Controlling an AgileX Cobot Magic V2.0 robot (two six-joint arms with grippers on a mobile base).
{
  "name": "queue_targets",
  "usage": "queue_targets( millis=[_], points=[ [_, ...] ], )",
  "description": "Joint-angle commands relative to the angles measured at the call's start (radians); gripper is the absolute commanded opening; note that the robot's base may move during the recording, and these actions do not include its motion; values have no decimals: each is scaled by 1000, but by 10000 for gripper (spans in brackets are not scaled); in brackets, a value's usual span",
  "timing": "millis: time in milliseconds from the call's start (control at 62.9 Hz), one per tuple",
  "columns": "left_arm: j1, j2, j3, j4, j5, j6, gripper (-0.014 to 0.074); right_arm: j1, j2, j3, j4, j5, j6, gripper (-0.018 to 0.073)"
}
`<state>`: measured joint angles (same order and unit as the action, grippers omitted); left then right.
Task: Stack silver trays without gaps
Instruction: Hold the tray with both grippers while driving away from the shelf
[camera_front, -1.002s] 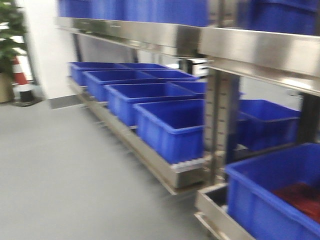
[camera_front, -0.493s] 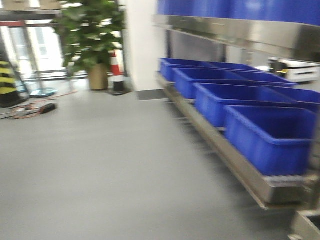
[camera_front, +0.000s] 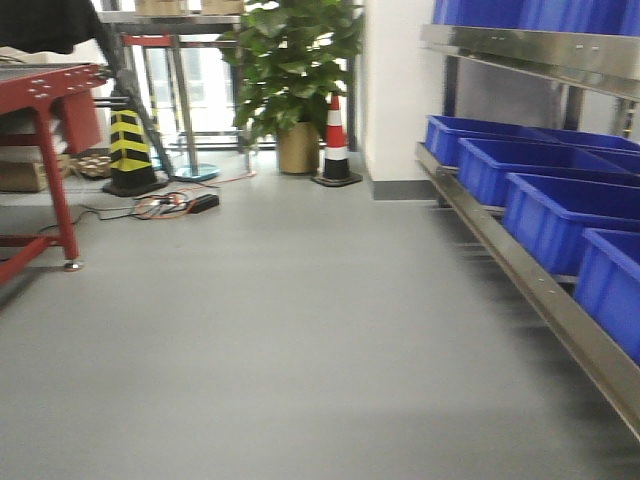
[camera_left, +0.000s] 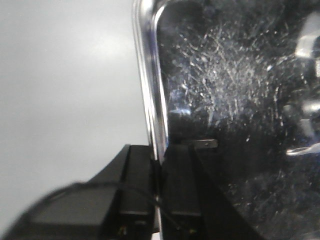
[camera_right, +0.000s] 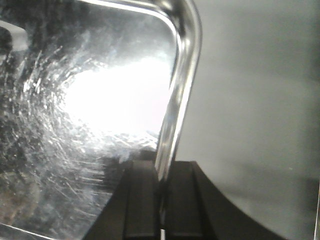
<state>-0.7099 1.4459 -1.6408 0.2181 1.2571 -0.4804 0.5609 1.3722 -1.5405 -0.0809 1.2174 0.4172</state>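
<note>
so, step: carrying, i'd judge, with no stack in view.
silver tray (camera_left: 235, 90): held off the floor (camera_left: 65, 75), between both grippers.
left gripper (camera_left: 157, 154): clamped on the tray's side rim.
right gripper (camera_right: 161, 169): clamped on the tray's opposite rim.
next: find the stack, square the rims, lower the tray level.

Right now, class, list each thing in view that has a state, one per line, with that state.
silver tray: rim clamped by both tools
left tool: shut on tray rim
right tool: shut on tray rim
blue bins: lined up on lower shelf
traffic cone: upright
</note>
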Motion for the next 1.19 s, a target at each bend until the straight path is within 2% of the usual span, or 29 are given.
queue_targets(
  millis=[0, 1177],
  points=[
    [0, -36, -61, 41, 37, 14, -47, -1, -38, -29, -24, -46, -23, 58],
    [0, -34, -91, 31, 19, 14, -47, -1, -38, -29, -24, -46, -23, 58]
  ],
)
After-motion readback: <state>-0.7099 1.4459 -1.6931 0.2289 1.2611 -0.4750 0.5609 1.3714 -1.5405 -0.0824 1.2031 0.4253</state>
